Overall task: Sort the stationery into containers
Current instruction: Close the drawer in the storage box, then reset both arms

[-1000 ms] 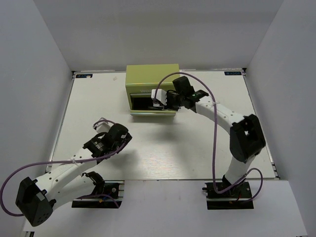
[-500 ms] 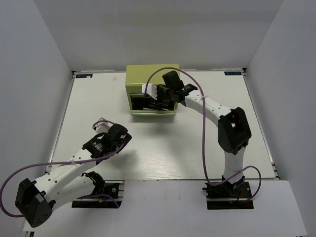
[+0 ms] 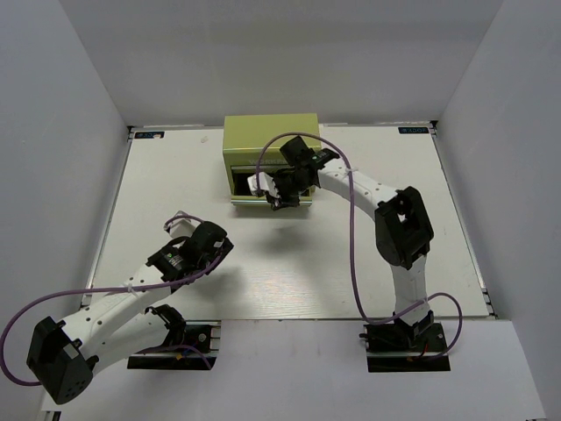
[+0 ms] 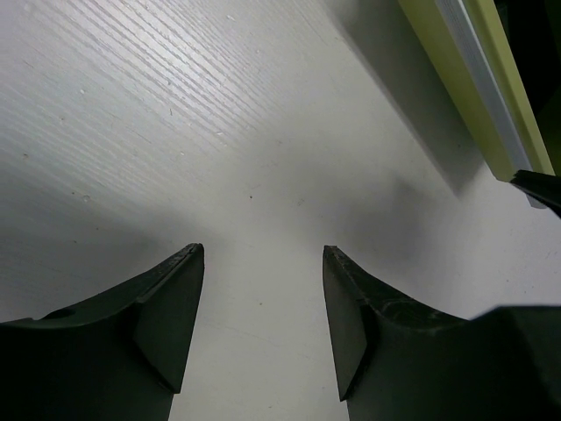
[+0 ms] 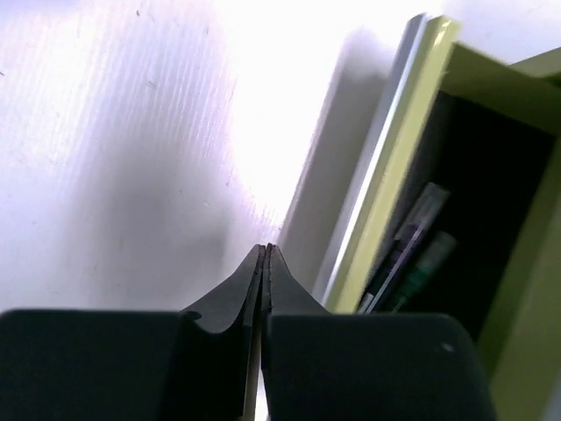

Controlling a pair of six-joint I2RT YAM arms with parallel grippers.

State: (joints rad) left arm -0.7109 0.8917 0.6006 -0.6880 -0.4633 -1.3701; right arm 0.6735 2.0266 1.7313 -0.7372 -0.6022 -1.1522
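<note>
On my feed the white tabletop (image 4: 158,96) reads as matt, with fine wood-grain ribbing and a few small specks. The yellow-green box-shaped chest (image 3: 268,133) looks like painted sheet metal, smooth with a soft sheen. Its open drawer (image 5: 399,184) has a pale, metallic-looking strip along the front edge. The left gripper's fingers (image 4: 166,307) are dull black plastic. The pens in the drawer (image 5: 410,246) look like smooth plastic, partly translucent. The purple cable (image 3: 352,254) has a slick sheath.
</note>
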